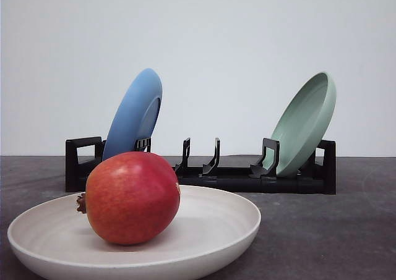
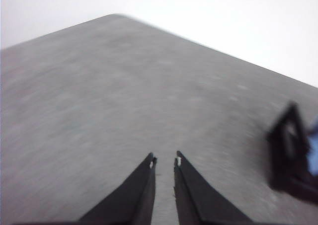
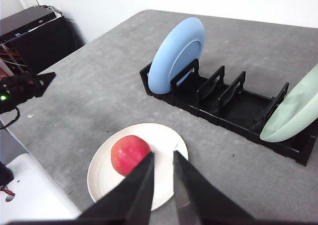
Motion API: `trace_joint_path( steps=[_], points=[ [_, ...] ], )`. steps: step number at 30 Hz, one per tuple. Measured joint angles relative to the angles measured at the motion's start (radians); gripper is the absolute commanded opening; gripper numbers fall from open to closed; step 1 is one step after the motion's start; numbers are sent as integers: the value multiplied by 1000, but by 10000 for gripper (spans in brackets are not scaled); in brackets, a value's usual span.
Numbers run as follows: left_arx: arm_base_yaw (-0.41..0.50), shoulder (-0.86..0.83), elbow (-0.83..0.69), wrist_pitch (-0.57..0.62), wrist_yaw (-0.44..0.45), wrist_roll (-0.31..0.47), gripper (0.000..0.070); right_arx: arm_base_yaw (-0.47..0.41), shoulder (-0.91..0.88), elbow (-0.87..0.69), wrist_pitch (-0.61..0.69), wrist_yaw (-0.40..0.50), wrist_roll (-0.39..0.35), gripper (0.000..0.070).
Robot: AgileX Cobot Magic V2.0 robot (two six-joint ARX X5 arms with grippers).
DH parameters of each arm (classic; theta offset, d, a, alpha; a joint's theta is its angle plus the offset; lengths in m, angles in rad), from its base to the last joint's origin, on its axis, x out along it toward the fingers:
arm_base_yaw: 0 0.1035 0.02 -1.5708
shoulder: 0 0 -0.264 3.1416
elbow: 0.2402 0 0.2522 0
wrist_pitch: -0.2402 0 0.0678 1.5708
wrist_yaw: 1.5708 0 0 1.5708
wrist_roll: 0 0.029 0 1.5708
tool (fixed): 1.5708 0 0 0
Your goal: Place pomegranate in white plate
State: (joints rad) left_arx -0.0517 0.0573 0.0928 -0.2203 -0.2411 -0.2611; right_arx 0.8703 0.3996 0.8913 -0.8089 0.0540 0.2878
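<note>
Pomegranate (image 1: 132, 196) rests in white plate (image 1: 216, 230) | left claw (image 2: 165, 160) nearly closed, empty | right claw (image 3: 163, 155) nearly closed, empty, above plate

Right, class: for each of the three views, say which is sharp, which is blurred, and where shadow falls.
Front view: sharp, soft even light, a faint shadow under the pomegranate on the white plate. Left wrist view: blurred throughout, the rack smeared, background washed out white. Right wrist view: sharp on the table, jaws close and dark.
</note>
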Motion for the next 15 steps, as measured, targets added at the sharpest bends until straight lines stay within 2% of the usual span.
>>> trace_joint_path(
  steps=[3, 5, 15],
  points=[
    [26, -22, -37, 31, 94, 92, 57, 0, 0, 0, 0, 0, 0, 65],
    [42, -39, -56, 30, 125, 129, 57, 0, 0, 0, 0, 0, 0, 65],
    [55, -53, -70, 38, 143, 260, 57, 0, 0, 0, 0, 0, 0, 65]
  ],
)
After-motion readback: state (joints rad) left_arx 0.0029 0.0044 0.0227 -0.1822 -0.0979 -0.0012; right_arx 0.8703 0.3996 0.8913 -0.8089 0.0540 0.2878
